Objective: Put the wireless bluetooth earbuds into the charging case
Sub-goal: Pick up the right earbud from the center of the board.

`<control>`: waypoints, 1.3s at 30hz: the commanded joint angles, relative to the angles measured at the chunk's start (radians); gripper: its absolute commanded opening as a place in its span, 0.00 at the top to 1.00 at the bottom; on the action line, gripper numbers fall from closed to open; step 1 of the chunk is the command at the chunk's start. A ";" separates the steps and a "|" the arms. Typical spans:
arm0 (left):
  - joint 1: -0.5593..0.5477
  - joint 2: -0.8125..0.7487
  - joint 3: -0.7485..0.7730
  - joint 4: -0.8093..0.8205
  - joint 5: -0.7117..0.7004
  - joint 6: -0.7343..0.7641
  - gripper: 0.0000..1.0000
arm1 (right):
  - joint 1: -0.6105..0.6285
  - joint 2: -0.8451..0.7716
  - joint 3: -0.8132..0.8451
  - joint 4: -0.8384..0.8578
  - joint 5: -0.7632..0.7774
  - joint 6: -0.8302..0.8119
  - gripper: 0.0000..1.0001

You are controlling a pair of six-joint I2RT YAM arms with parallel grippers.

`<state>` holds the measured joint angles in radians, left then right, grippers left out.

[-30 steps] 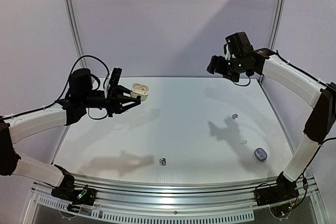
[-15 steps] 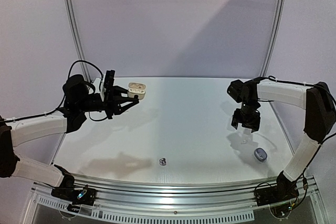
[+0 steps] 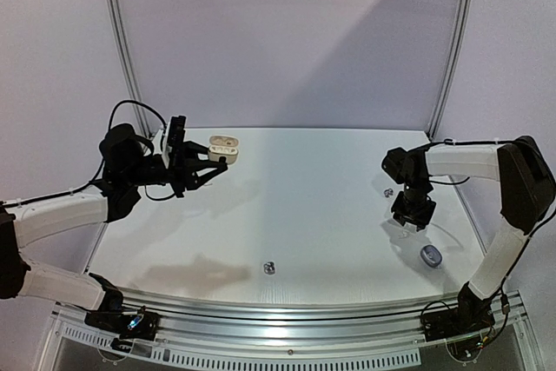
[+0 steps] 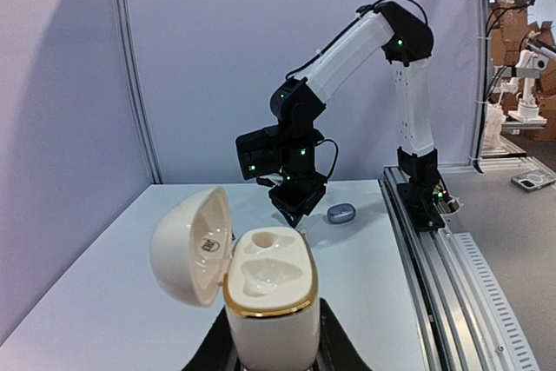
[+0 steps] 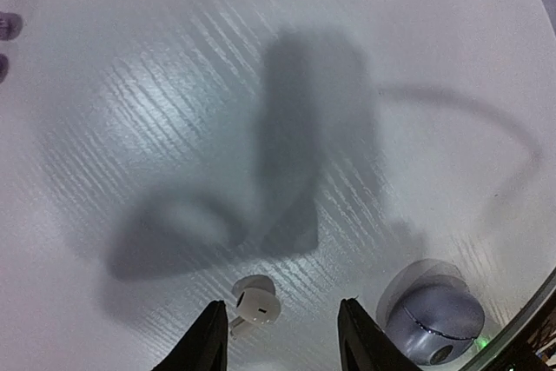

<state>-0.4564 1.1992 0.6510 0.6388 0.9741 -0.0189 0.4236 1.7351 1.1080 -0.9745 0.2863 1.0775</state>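
White earbud (image 5: 254,305) lies on desk (image 5: 174,84), between the parted fingers of my right tool (image 5: 282,329), hard by one of them. Left tool (image 3: 204,165) clamped on open white charging case (image 4: 269,293), aloft. Risk, I judge: off-centre closing squirts the glossy bud out sideways.

- Right gripper (image 5: 282,308): two dark fingertips (image 5: 213,332) rise from the lower border, jaws apart.
- White earbud (image 5: 254,303): lies on the desk (image 5: 130,128) between the fingertips, just beside the left-hand one in the frame.
- Grey case (image 5: 432,317): closed and glossy, beside the other fingertip, near the desk's straight edge.
- Arm shadow (image 5: 304,154): falls across mid-desk.
- Two small dark objects (image 5: 5,27): cropped by the frame, too cut off to identify.
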 commanded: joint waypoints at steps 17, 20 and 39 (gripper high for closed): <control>-0.011 -0.013 -0.004 -0.017 -0.012 0.017 1.00 | -0.010 0.041 -0.085 0.129 -0.044 0.110 0.66; -0.010 -0.009 0.001 -0.020 -0.011 0.017 1.00 | -0.010 0.038 -0.093 0.134 -0.056 0.108 0.70; -0.010 -0.006 0.008 -0.032 -0.013 0.036 1.00 | -0.009 0.024 -0.064 0.163 -0.062 0.047 1.00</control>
<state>-0.4572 1.1950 0.6487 0.6144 0.9733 -0.0006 0.4175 1.7573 1.0233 -0.8230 0.2333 1.1687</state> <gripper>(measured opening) 0.241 0.165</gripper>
